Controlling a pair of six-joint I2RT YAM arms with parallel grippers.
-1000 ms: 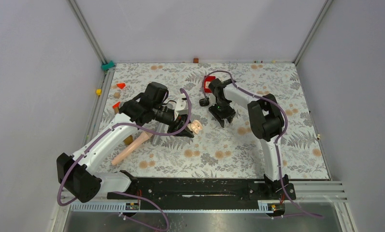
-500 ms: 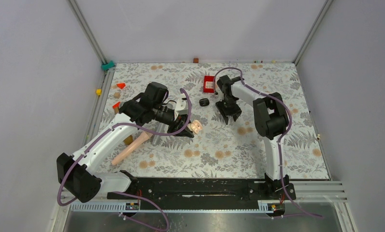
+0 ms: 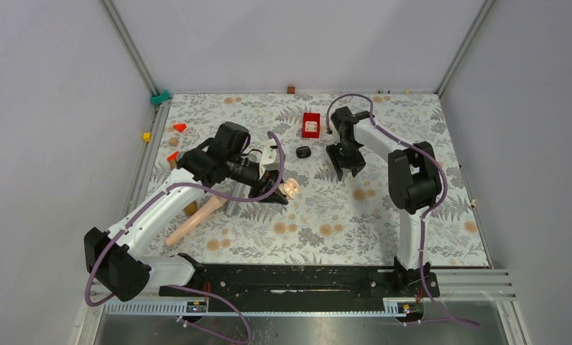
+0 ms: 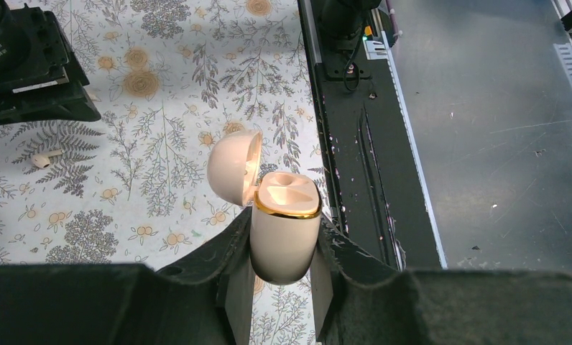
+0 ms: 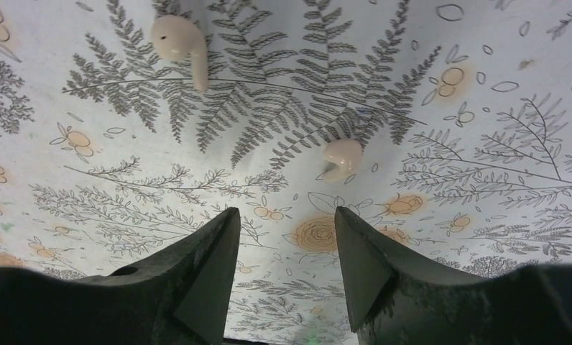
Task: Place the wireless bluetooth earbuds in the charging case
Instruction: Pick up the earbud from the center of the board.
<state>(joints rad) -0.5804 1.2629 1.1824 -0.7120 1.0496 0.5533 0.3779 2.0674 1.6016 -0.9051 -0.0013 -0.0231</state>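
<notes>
Left gripper [image 4: 279,277] is clamping the cream charging case [image 4: 284,230], lid [image 4: 233,167] hanging open, over mid-tabletop [image 3: 441,215]. Right gripper [image 5: 284,215] is hovering with jaws spread above two cream earbuds [image 5: 179,39] [image 5: 340,157] lying apart, nearer the far edge. Earbuds likely light, smooth and slip-prone; pinching across the bulb seems best.

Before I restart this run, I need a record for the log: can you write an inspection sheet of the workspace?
Surface: floral-print table, no spill seen.
Job's things: cream charging case, lid open, sockets look empty; near earbud and far earbud loose on the table.
Clutter: red box, black oval item, peach stick, red wedge, yellow block.
Grippers: left gripper shut on the charging case; right gripper open, just short of the near earbud.
Cables: purple cables along both arms, no snag seen.
Surroundings: grey walls; nothing seen.
</notes>
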